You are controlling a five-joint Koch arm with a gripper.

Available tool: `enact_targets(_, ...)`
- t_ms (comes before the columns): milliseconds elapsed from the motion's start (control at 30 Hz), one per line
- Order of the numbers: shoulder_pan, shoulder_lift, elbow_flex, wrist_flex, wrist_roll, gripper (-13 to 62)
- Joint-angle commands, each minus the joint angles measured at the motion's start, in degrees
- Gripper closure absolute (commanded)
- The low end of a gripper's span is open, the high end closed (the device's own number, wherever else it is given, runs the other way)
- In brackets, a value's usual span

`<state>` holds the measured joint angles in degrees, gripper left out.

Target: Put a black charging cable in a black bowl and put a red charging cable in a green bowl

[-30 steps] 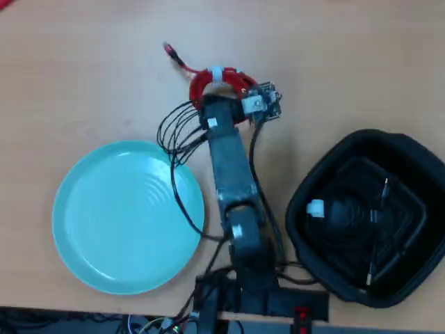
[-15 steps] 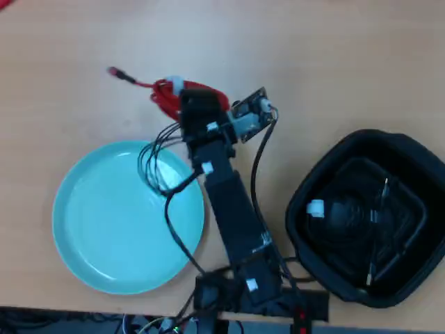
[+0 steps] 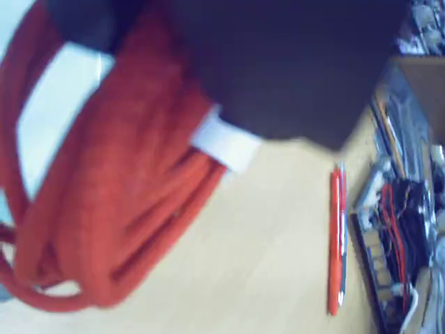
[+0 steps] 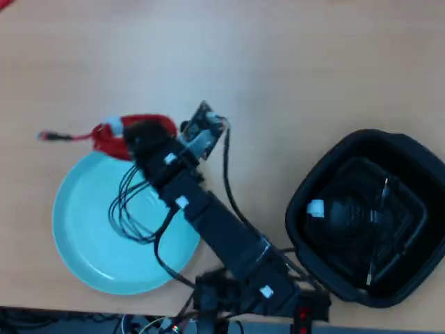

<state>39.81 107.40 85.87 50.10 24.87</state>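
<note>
The red charging cable [image 4: 115, 136] hung in my claw [image 4: 139, 139] above the far rim of the green bowl [image 4: 90, 257], its coil partly over the dish's edge and partly over bare table, as the overhead view showed. Its loose plug end trailed out to the left, beyond the dish, over the table [image 4: 313, 62]. My jaws were closed on the coil; in the wrist view the dark mass of my claw [image 3: 278, 76] pressed against the red loops [image 3: 118, 181] close to their white tie [image 3: 224, 144], though blur hid how narrow the gap between the jaws was. The coil filled the left of that view, with pale teal showing through and beside its loops.

To the right in the overhead view, well apart from my claw, the black bowl [image 4: 417, 271] sat near the table's front edge with the black charging cable [image 4: 348, 216] already coiled inside, its white tie on the left of the coil. My arm's thin loose wires [image 4: 128, 209] drooped over the green bowl.

The wrist view also caught a red pen [image 3: 336, 243] lying on the table and, past it, a blurred tangle of red and black wiring [image 3: 400, 216]. No lettering or brand could be read on anything.
</note>
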Motion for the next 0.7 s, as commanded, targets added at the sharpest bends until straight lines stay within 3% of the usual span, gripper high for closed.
enact_targets(0, -3.8, 3.6, -6.0, -12.0, 0.4, 55.5)
enact_targets(367, -23.3, 6.7, 4.4, -12.4, -0.2, 55.5)
enact_targets(667, -25.0, 6.5, 14.7, -18.6, 0.4, 55.6)
